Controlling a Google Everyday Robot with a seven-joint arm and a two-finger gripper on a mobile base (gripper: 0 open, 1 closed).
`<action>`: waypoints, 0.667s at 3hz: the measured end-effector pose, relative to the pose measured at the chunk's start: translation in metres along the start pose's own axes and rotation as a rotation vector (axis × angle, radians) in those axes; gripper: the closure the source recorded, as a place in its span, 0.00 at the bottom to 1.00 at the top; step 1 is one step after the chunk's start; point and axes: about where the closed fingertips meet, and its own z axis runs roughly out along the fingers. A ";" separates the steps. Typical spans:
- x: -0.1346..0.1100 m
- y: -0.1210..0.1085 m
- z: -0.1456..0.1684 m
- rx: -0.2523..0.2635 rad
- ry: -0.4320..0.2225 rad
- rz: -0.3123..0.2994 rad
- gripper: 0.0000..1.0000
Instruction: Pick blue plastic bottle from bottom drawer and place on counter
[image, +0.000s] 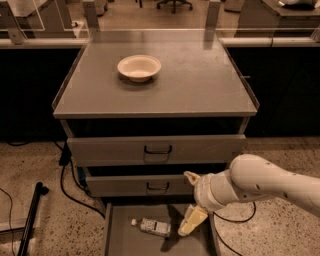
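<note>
The blue plastic bottle (151, 226) lies on its side on the floor of the open bottom drawer (125, 242), white cap to the left. My gripper (190, 199) hangs over the drawer's right part, just right of the bottle and apart from it. Its two cream fingers are spread wide, one fingertip (191, 177) up near the middle drawer front, the other (191, 221) low near the bottle's base. It holds nothing. The counter (200, 85) is the flat grey top of the cabinet above.
A cream round bowl (139, 67) sits on the counter's back left. Two upper drawers with black handles (157, 150) are slightly pulled out. Black cables (70, 180) and a black pole (30, 220) lie on the speckled floor at left. My white arm (270, 185) enters from the right.
</note>
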 end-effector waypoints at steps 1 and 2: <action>0.017 -0.007 0.046 0.015 -0.038 0.028 0.00; 0.040 -0.015 0.083 0.058 -0.083 0.056 0.00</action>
